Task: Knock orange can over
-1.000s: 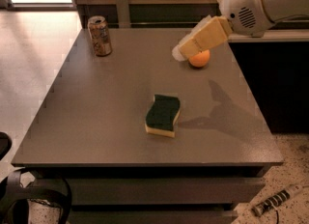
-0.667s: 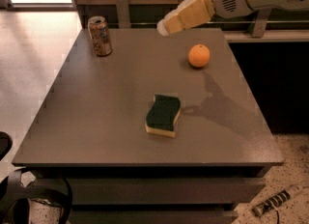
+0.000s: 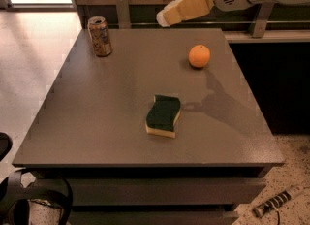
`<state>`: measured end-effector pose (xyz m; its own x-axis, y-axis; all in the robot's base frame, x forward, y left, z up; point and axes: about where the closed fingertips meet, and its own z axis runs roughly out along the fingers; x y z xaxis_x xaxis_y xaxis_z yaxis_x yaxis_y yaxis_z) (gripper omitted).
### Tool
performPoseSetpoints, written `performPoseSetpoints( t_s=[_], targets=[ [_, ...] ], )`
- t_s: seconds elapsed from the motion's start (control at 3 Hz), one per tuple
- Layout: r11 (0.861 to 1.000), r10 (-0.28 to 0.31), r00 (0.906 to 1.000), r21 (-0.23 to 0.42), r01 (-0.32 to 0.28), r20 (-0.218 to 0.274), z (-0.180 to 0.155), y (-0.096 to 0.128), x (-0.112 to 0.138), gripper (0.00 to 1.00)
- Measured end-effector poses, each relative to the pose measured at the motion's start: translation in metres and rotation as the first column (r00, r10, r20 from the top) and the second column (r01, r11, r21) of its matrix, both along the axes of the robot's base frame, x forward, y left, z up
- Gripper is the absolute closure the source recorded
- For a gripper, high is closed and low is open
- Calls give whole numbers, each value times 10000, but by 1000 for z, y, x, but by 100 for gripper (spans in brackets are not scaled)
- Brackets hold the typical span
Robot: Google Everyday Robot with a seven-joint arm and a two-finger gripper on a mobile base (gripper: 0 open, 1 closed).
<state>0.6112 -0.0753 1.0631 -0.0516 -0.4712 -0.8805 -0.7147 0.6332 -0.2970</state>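
The orange can [image 3: 100, 36] stands upright near the far left corner of the grey table [image 3: 106, 117]. It has an orange-brown patterned label and a silver top rim. My gripper [image 3: 167, 16] hangs above the table's far edge, right of the can and well apart from it, well above the height of the can's top. Its pale fingers point left towards the can.
A round orange fruit [image 3: 199, 56] lies on the far right of the table. A green and yellow sponge [image 3: 163, 116] lies near the middle. A counter edge [image 3: 264, 36] runs behind the table on the right. Cables lie on the floor at bottom left.
My gripper has moved up and to the left, from beside the orange fruit to above the table's far edge, closer to the can. The can, fruit and sponge have not moved.
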Motion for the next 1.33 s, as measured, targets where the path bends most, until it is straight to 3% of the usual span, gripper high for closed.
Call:
performPoseSetpoints(
  t_s=[0.33, 0.67, 1.33],
  targets=[
    [10000, 11, 10000, 57, -10, -97, -12, 17, 42, 0],
    [9985, 168, 9999, 523, -168, -1, -30, 45, 83, 0],
    [9766, 260, 9982, 2121, -370, 542, -60, 107, 148, 0]
  ],
)
